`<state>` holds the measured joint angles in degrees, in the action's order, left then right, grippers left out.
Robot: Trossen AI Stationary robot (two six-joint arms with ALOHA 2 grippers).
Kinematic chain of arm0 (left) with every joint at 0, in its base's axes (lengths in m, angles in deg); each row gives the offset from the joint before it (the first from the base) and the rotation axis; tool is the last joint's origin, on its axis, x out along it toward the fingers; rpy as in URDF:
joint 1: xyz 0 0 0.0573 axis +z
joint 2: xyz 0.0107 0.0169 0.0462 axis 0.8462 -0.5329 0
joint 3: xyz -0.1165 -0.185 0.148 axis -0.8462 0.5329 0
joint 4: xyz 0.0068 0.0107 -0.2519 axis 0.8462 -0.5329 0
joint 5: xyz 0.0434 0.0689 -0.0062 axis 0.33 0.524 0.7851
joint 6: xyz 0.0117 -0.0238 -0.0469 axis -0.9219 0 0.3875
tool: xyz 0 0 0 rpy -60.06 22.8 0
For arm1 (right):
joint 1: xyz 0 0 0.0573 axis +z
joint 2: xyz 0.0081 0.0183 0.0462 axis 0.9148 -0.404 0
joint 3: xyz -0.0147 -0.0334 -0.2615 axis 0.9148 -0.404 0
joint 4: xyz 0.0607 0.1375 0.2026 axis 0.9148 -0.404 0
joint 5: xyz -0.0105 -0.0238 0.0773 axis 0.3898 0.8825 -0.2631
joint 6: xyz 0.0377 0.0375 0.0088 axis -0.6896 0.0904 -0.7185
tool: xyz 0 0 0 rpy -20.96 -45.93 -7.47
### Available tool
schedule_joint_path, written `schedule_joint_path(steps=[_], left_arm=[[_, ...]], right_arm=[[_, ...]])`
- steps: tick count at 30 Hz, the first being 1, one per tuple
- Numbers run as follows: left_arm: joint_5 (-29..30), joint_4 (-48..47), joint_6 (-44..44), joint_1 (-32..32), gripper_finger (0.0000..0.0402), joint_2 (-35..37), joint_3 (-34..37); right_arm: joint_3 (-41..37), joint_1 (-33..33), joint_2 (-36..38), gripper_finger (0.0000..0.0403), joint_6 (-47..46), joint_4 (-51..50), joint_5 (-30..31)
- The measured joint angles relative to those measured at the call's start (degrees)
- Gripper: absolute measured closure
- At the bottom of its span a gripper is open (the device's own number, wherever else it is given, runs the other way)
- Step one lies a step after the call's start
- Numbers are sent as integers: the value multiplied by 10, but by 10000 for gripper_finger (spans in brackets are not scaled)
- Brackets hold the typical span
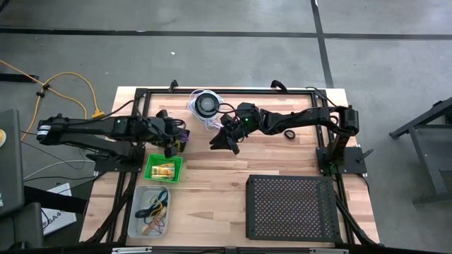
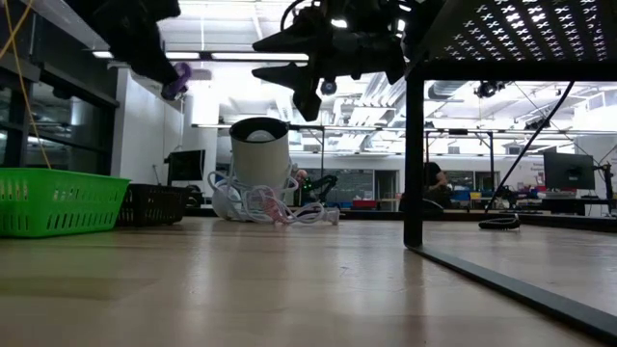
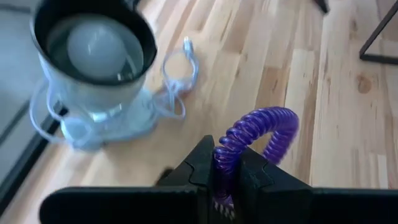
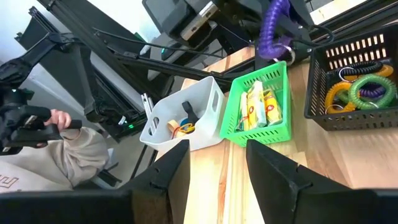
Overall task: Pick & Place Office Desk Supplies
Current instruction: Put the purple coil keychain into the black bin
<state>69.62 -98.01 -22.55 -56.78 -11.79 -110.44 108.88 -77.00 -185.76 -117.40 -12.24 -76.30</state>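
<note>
My left gripper [image 3: 227, 180] is clamped tight on a purple coil loop [image 3: 258, 134], the spiral arching up out of my fingertips and hanging in the air above the table [image 1: 212, 180]. From overhead, that gripper [image 1: 178, 139] sits on the left half of the table, just beyond the green basket [image 1: 164, 168], with the purple coil [image 1: 185, 134] poking out at its tip. The green basket has little yellow packets [image 4: 260, 106] in it. Nearer than that sits the white bin [image 1: 151, 210] with rubber bands [image 1: 155, 212] inside. Beside the green basket, a dark basket [image 4: 354, 81] holds more coil loops [image 4: 364, 90], yellow and green ones.

My right gripper [image 1: 224, 141] reaches in toward the middle of the table, fingers [image 4: 277, 174] partly open and holding nothing. Just on the far side of both grippers stands the white lamp with the black rim [image 1: 206, 104] on its white coiled cord. The big black perforated tray [image 1: 291, 206] sits at the near right. A black ring [image 1: 289, 134] lies on the wood under my right arm.
</note>
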Motion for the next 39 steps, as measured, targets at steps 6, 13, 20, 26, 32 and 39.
schedule_joint_path(steps=[6, 13, 20, 26, 32, 39], left_arm=[[0, -50, 52, 0, 378, -13, 0], [0, -77, 79, 0, 378, -23, 5], [-4, -86, 115, -1, 378, -22, 48], [-32, -83, 147, -1, 378, -22, 77], [-28, -79, 155, -5, 378, -22, 90], [38, -93, 182, -5, 378, -33, 90]], right_arm=[[0, 4, 0, 259, 0, 0, 0], [0, 18, 0, 259, 4, -1, 12], [0, 26, 0, 259, 15, -4, 15], [0, 26, 0, 259, 16, -4, 15], [0, 26, 0, 259, 19, -4, 15], [0, 26, 0, 259, 19, -4, 15]])
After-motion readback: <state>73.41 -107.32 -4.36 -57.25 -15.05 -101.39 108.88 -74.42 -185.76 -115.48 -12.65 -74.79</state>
